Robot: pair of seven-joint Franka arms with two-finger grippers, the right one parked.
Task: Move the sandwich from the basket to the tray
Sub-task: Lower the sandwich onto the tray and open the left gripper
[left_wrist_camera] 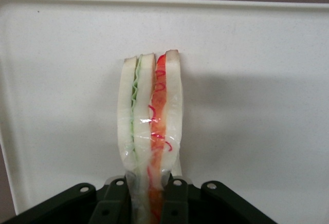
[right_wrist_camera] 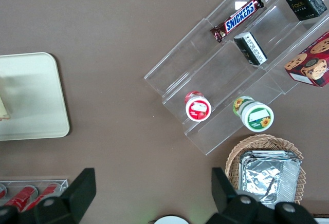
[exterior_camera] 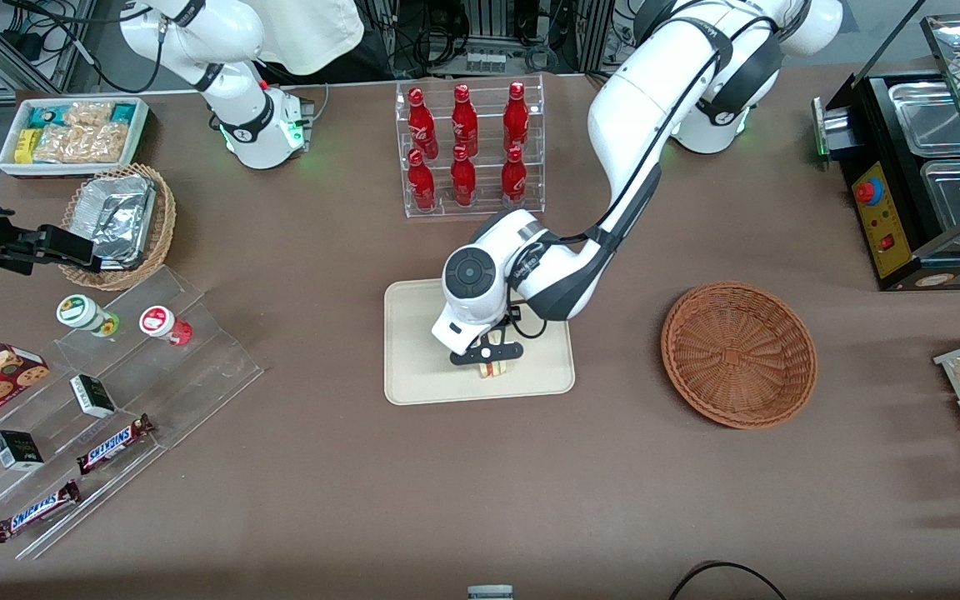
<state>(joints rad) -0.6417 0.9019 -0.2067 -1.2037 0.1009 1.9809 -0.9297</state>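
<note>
Item: sandwich [left_wrist_camera: 150, 126], pale wedge with green and red filling, wrapped in clear film; pinched at one end between the closed fingers [left_wrist_camera: 175, 196] of the tool [exterior_camera: 487, 357]. Location: over the tray [exterior_camera: 413, 367], roughly at its centre, toward 6 o'clock of the bottle rack [exterior_camera: 469, 150]. Whether it touches the tray cannot be told. Basket [exterior_camera: 738, 354]: empty, at 3 o'clock of the tray on the surface. Handling advice: lower until the wedge rests fully, then part the fingers gently and lift straight up, lest the film cling and drag it.
</note>
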